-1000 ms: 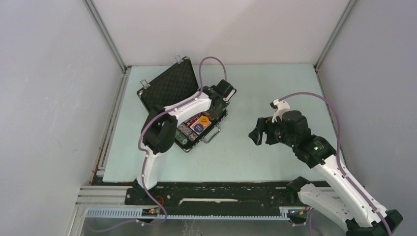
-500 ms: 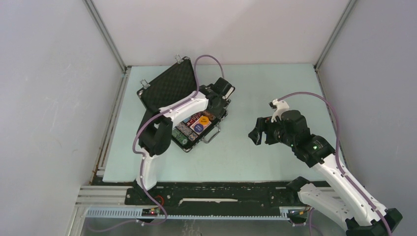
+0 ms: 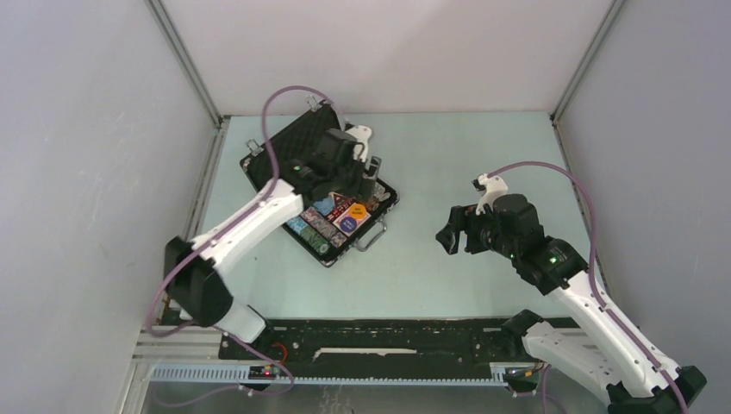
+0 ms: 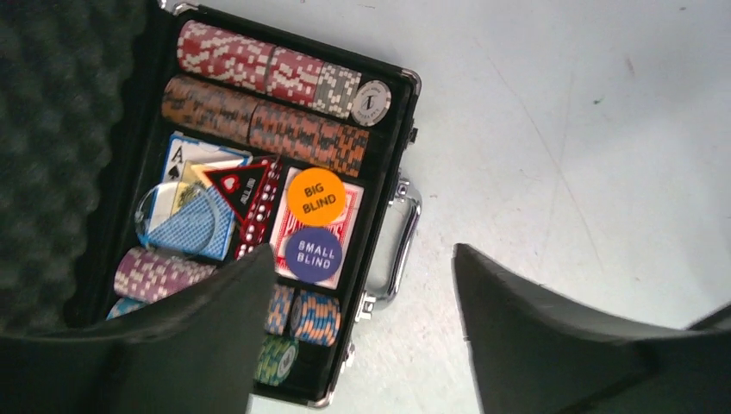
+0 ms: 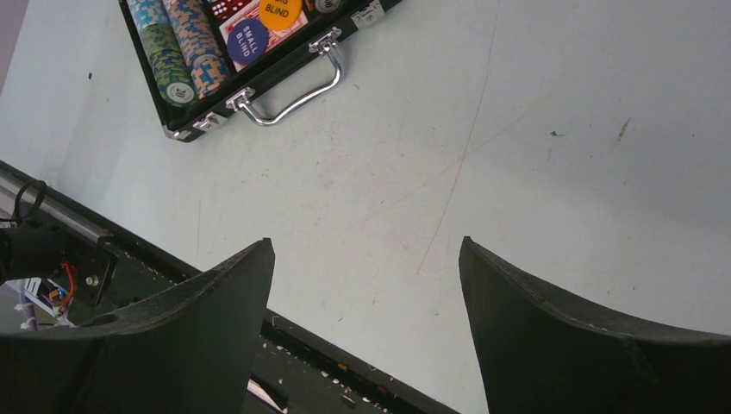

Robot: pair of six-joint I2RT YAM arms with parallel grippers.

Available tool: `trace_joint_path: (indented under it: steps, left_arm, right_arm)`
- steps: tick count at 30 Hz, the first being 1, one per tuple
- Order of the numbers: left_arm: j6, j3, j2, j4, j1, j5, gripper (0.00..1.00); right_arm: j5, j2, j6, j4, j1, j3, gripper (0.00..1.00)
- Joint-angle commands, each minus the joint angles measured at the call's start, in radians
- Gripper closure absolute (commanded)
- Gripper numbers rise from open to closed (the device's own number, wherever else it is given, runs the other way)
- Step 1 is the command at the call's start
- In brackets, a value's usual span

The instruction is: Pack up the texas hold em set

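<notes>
Pale green table [image 3: 448,285] between plain grey walls [image 3: 86,129].

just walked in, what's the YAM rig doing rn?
Packing a poker set. The black case lies open on the table, with chips, cards and blind buttons already inside. The left end effector hovers open above it, holding nothing. The right end effector hangs open over the table. Case not yet closed.

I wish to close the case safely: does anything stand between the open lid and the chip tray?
Only the left claw itself: it hangs open above the tray, in the path of the lid. Nothing else visible stands between them.
</notes>
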Motion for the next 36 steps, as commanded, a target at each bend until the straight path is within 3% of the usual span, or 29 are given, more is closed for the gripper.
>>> trace_joint_path:
  steps: [1, 2, 7, 12, 15, 21, 28, 36]
  left_arm:
    - [-0.087, -0.092, -0.184, 0.053, 0.094, 0.068, 0.12]
    - [-0.1, -0.102, -0.229, 0.053, 0.137, 0.068, 0.02]
    - [-0.094, -0.078, -0.402, 0.034, 0.331, -0.029, 0.0]
    - [-0.07, 0.108, -0.295, -0.043, 0.502, 0.103, 0.0]
    - [-0.001, 0.293, -0.128, -0.164, 0.51, 0.148, 0.03]
    - [0.084, 0.532, 0.114, -0.246, 0.516, 0.052, 0.16]
    - [0.154, 0.849, 0.401, -0.448, 0.514, 0.091, 0.16]
    - [0.179, 0.799, 0.413, -0.443, 0.494, 0.09, 0.22]
  right_arm:
    - [0.015, -0.011, 0.02, 0.023, 0.009, 0.001, 0.11]
    - [0.015, -0.011, 0.019, 0.024, 0.01, 0.0, 0.12]
    - [-0.003, 0.007, 0.018, 0.032, 0.009, 0.0, 0.12]
    - [-0.02, 0.013, 0.018, 0.037, 0.01, 0.0, 0.12]
    - [-0.025, 0.017, 0.018, 0.041, 0.01, 0.0, 0.12]
    - [-0.029, 0.009, 0.017, 0.036, 0.011, 0.0, 0.12]
    - [-0.031, 0.013, 0.015, 0.037, 0.013, 0.0, 0.12]
    - [-0.045, 0.037, 0.019, 0.055, 0.014, 0.0, 0.12]
